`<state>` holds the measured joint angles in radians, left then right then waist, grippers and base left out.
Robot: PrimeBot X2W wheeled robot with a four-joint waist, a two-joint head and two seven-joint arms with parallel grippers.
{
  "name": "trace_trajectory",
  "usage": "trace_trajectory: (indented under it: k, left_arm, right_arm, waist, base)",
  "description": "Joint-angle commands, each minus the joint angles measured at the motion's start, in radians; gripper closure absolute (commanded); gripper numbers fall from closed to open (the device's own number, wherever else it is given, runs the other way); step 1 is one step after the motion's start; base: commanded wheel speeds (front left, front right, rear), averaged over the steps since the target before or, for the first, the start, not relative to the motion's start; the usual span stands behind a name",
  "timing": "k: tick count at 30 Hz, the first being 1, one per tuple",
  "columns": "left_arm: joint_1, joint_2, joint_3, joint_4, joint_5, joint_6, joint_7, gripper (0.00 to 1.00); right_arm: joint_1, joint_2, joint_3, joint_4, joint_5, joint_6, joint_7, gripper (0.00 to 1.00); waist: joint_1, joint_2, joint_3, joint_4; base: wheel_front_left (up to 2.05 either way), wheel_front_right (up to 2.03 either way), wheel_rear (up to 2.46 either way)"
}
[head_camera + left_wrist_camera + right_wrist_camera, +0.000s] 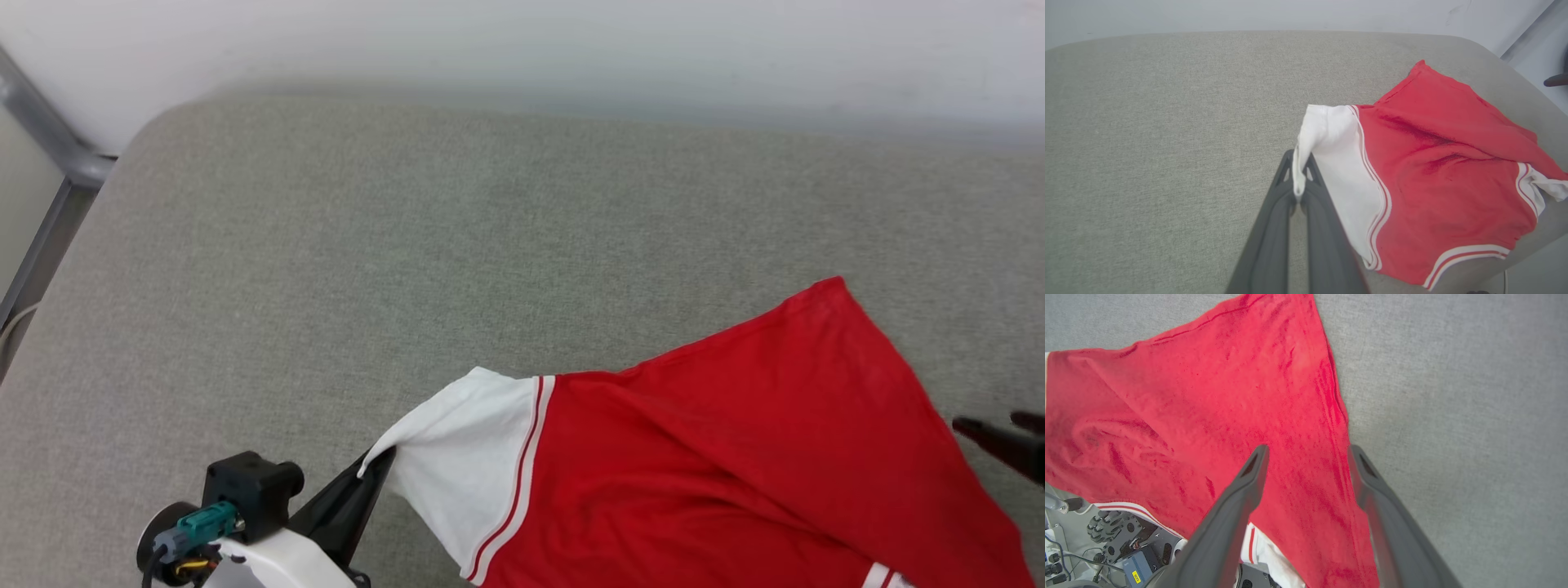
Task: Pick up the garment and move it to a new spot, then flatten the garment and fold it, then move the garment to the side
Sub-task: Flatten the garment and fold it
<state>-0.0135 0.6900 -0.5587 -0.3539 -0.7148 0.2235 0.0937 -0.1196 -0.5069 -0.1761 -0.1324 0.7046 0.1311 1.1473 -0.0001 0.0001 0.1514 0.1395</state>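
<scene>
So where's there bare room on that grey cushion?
The cushion is bare on its left and far side, from the wall to the garment. Crowded near right: left gripper pinching the white sleeve, right gripper open at the red edge.

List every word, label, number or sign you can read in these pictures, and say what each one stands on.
No text here can be read.
yellow sticker on the blue-grey box, under the table edge in the right wrist view: dark characters, too small and tilted to read.
garment: no lettering on the side that shows, only red-and-white striped trim.
</scene>
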Motion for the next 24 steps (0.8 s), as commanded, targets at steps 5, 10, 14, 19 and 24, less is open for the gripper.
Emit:
trace_trajectory:
  k: [5, 10, 14, 19, 24]
  left_arm:
    - [-0.048, -0.008, -0.004, -0.025, 0.012, -0.014, 0.005, 1.00]
    - [-0.084, -0.023, -0.017, -0.026, 0.019, -0.033, 0.005, 1.00]
    - [-0.107, -0.040, -0.032, -0.015, 0.028, -0.046, -0.001, 1.00]
    - [-0.136, -0.066, -0.044, 0.005, 0.035, -0.060, -0.014, 1.00]
    - [-0.155, -0.086, -0.054, 0.025, 0.035, -0.071, -0.029, 1.00]
  right_arm:
    - [-0.152, 0.009, 0.052, 0.004, -0.060, -0.001, 0.040, 0.00]
    - [-0.282, -0.002, 0.087, 0.087, -0.111, -0.001, 0.046, 0.00]
    - [-0.357, -0.005, 0.097, 0.173, -0.145, -0.001, 0.042, 0.00]
    - [-0.416, -0.009, 0.098, 0.249, -0.173, -0.001, 0.036, 0.00]
    - [-0.422, -0.021, 0.117, 0.298, -0.192, -0.001, 0.044, 0.00]
  waist:
    - [0.0001, -0.0001, 0.084, 0.059]
    - [0.0001, -0.0001, 0.160, 0.111]
    - [0.0001, -0.0001, 0.204, 0.147]
    - [0.0001, -0.0001, 0.245, 0.183]
    - [0.0001, -0.0001, 0.266, 0.206]
  base:
    - [0.00, 0.00, 0.00]
    - [0.00, 0.00, 0.00]
    - [0.00, 0.00, 0.00]
    - [0.00, 0.00, 0.00]
    - [0.00, 0.00, 0.00]
